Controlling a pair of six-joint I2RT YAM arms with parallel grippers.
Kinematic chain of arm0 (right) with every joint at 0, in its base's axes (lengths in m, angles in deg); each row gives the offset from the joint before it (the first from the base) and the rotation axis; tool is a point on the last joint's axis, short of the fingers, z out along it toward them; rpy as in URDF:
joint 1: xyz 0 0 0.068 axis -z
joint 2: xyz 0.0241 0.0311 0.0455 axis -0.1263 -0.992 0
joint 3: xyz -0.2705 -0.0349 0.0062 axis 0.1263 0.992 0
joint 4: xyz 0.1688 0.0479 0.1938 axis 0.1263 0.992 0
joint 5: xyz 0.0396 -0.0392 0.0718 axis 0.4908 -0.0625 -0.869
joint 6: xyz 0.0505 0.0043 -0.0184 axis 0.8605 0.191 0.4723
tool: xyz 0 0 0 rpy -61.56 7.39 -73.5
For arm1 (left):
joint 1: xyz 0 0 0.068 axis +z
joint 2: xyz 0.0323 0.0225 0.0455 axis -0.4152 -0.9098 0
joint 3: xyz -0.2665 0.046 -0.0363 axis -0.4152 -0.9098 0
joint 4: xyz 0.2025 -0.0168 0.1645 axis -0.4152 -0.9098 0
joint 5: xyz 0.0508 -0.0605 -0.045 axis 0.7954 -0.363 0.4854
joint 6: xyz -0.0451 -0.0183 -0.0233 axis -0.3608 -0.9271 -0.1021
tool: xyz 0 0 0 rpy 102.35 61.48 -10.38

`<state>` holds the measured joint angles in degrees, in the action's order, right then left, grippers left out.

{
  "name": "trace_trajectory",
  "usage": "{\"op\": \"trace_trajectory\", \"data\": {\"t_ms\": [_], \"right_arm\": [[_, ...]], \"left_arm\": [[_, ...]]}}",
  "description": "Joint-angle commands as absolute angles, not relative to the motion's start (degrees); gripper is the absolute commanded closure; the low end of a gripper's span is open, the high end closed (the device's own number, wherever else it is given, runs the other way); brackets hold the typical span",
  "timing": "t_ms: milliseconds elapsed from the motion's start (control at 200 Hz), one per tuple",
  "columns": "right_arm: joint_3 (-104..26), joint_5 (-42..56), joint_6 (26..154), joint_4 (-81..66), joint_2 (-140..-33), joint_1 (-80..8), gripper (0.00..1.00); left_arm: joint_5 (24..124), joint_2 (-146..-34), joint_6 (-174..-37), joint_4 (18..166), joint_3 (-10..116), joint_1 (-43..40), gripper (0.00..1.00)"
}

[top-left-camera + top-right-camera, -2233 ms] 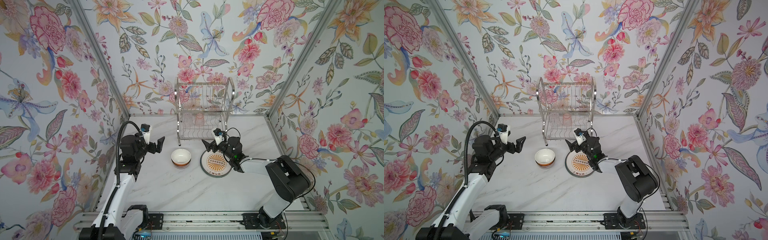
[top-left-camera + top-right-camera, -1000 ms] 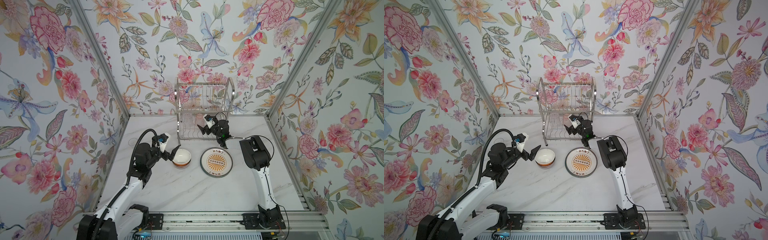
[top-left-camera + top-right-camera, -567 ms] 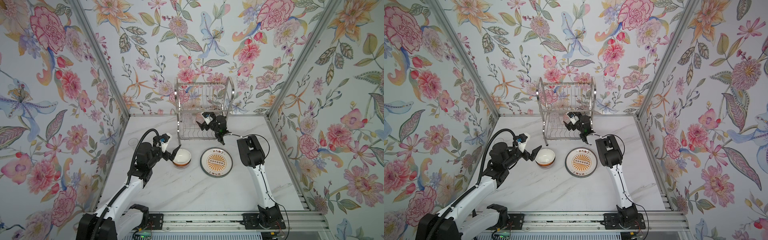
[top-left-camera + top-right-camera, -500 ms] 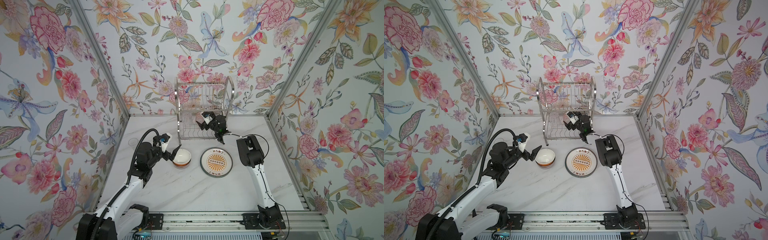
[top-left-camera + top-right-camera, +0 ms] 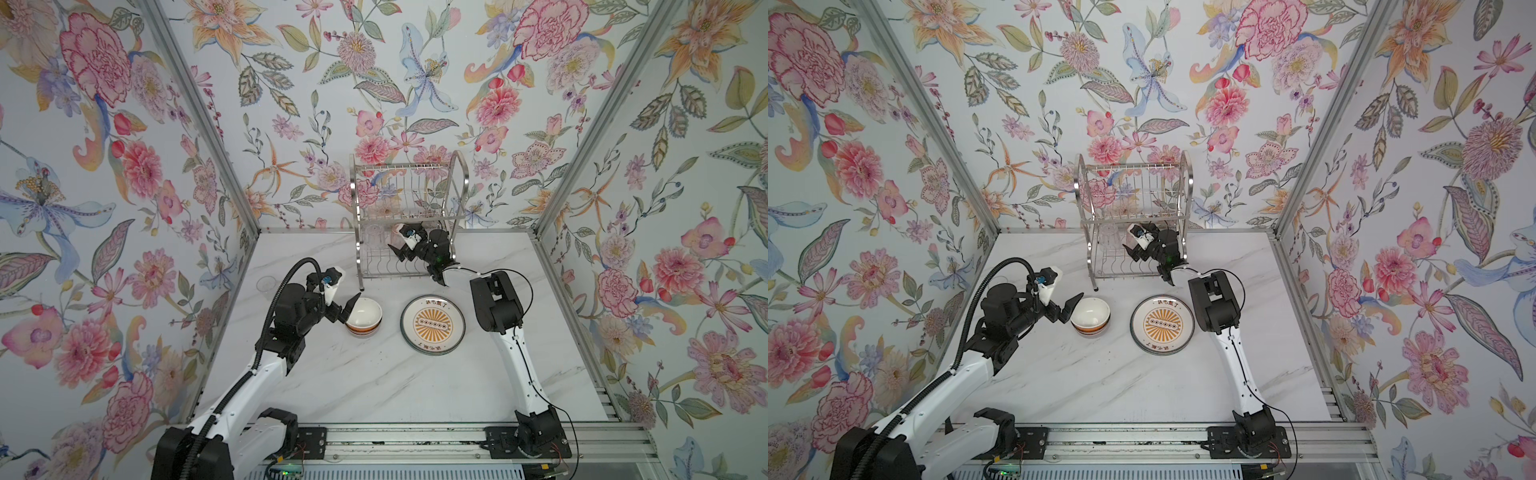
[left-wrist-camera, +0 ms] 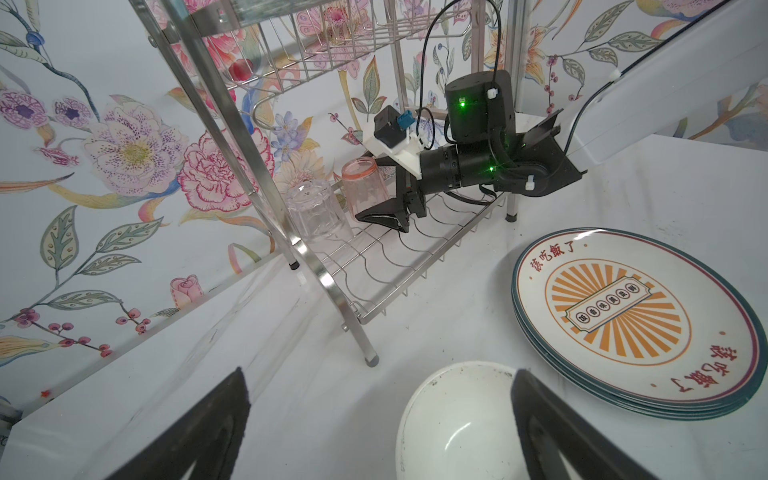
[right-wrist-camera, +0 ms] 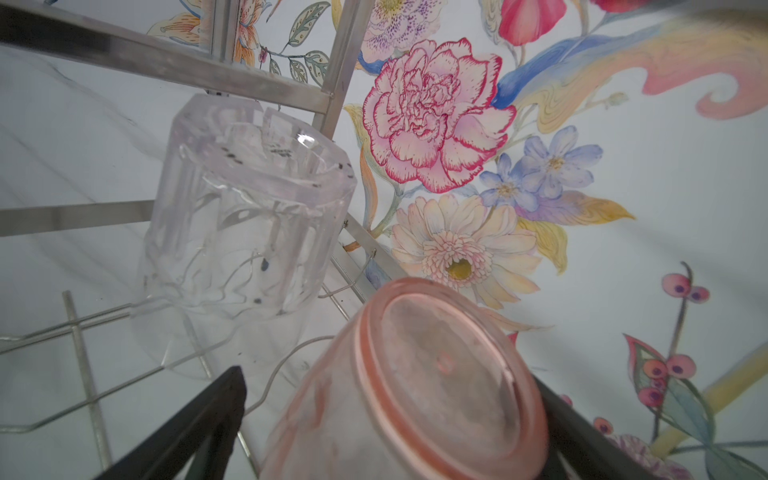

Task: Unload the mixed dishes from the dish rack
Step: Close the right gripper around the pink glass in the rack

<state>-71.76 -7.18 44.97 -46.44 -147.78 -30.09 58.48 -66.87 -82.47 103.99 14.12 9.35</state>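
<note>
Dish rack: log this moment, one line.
right fingers open astride pink glass, dish rack lower tier | clear glass beside it | left fingers open in the air above bowl on table | plate stack on table

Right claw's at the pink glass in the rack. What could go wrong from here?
The right claw stands open around the upside-down pink glass, close to the clear glass; closing could knock that one. The left claw hovers well above the bowl; coming down on it might tip it.

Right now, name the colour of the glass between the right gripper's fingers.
A pink glass; the right wrist view shows it best.
</note>
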Motion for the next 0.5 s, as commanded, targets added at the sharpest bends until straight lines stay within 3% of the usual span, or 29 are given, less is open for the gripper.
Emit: {"op": "trace_trajectory", "data": {"t_ms": [0, 496], "right_arm": [[-71.6, -9.8, 44.6, -48.1, -148.7, -30.3, 0.0], [-65.8, -9.4, 46.0, -53.5, -145.8, -30.7, 0.08]], "left_arm": [[59.4, -67.2, -81.7, 103.1, 16.0, 8.6, 0.01], [59.2, -67.1, -80.8, 102.9, 15.3, 8.3, 0.01]]}}
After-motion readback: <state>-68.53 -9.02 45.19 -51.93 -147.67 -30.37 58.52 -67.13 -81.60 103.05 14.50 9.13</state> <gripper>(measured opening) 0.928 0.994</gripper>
